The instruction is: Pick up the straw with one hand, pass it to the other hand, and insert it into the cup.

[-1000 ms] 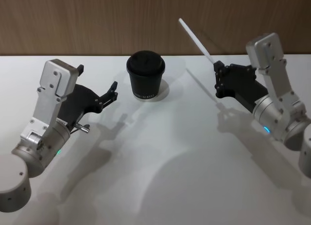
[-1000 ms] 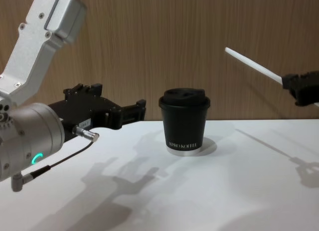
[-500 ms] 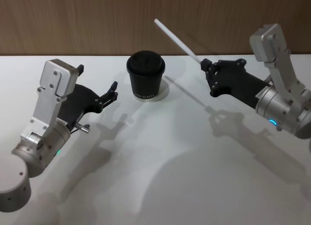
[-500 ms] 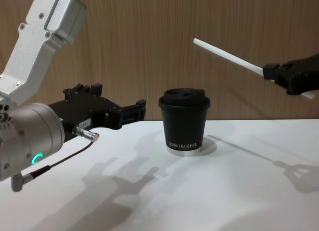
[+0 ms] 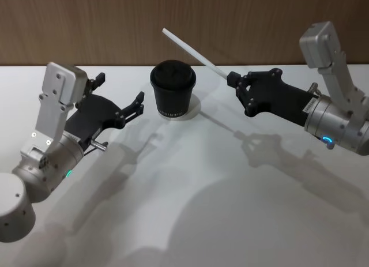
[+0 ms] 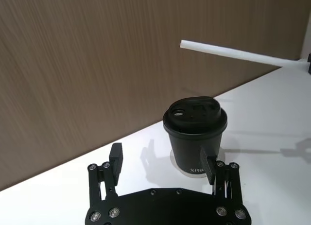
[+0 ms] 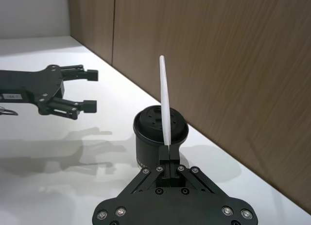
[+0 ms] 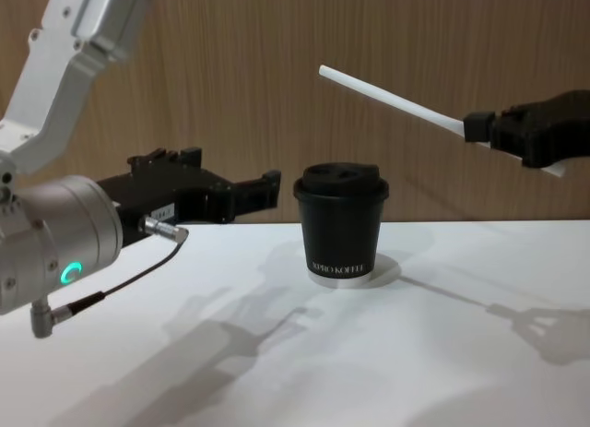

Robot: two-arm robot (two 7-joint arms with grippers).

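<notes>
White straw [image 5: 189, 46] held up in the air, pinched at its lower end by our right gripper [image 5: 233, 80], free end slanting above the cup [image 5: 173, 93].
Pickup looks done; handover & insertion are left, we reckon. Our left gripper [image 5: 120, 89] hovers just left of the cup, jaws spread wide w/ nothing in them, well apart from the straw. Cup stands upright on the white table [image 5: 190, 209].

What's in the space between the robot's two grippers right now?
The black cup stands there, between the open left gripper and the right gripper, which holds the straw. The head view shows this best.
</notes>
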